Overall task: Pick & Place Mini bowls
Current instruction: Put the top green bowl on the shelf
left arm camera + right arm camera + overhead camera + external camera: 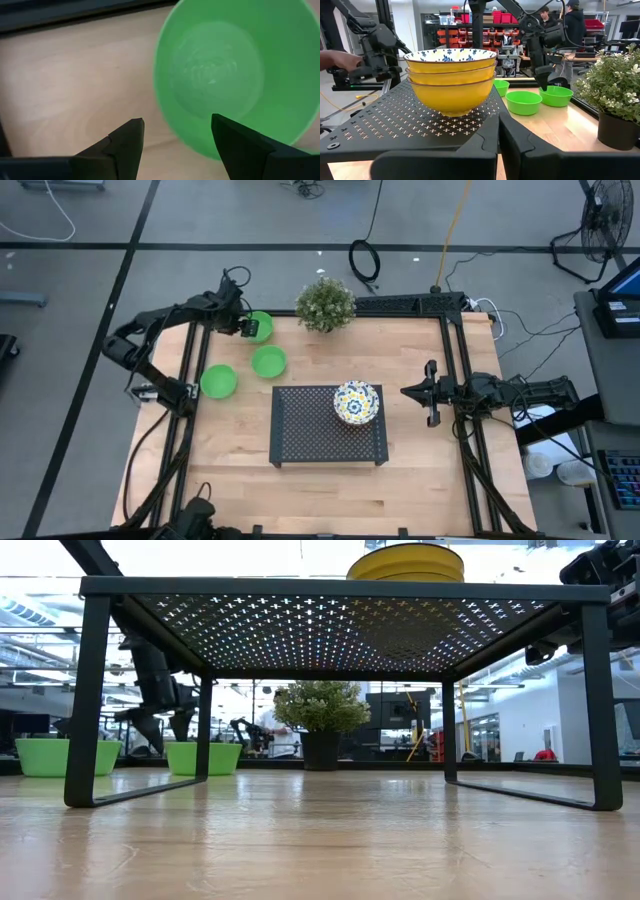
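Three plain green mini bowls stand on the wooden table at the far left (262, 327) (268, 361) (218, 381). Three patterned mini bowls (451, 82), yellow outside and blue-flowered inside, sit stacked on a black perforated rack (300, 430). My left gripper (175, 132) points steeply down, open, over the near rim of the farthest green bowl (235, 75). One finger stands over the bowl's inside and the other over bare wood, touching nothing that I can see. My right gripper (404, 391) waits shut and level at the table's right side, just beside the rack.
A potted plant (325, 303) stands at the table's far edge, right of the green bowls. The rack (340, 588) fills the table's middle, with bare wood (330, 500) in front of it. People and a hand (335, 60) show in the room beyond.
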You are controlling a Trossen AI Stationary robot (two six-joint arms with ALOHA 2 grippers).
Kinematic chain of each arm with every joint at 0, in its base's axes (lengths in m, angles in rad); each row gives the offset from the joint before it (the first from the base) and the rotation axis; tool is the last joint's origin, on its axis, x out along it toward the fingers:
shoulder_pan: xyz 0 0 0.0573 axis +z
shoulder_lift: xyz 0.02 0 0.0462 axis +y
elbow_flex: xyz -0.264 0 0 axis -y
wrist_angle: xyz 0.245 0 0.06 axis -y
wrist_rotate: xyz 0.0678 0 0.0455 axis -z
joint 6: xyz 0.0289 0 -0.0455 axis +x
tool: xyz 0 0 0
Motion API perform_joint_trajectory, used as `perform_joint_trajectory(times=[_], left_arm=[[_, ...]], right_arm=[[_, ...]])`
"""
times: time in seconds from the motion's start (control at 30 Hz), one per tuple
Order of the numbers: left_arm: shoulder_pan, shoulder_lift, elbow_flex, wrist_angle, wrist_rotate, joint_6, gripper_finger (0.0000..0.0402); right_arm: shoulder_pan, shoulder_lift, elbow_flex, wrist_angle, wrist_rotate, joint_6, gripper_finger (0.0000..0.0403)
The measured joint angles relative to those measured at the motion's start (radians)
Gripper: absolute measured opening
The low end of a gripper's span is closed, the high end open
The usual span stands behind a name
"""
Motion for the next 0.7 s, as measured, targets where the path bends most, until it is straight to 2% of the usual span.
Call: perform_joint_trajectory(times=[0.2,0.3,0.57,0.7], left_arm=[[-0.003,0.0,0.0,0.01,-0.002,0.0,0.0236],[-0.003,0.0,0.0,0.01,-0.002,0.0,0.022],[-0.003,0.0,0.0,0.011,-0.085,-0.012,0.0112],[-0.003,0.0,0.0,0.013,-0.089,-0.027,0.0066]], right_arm=[[0.0,0.0,0.0,0.0,0.0,0.0,0.0],[0.0,0.0,0.0,0.0,0.0,0.0,0.0],[0.0,0.0,0.0,0.0,0.0,0.0,0.0],[0.0,0.0,0.0,0.0,0.0,0.0,0.0]])
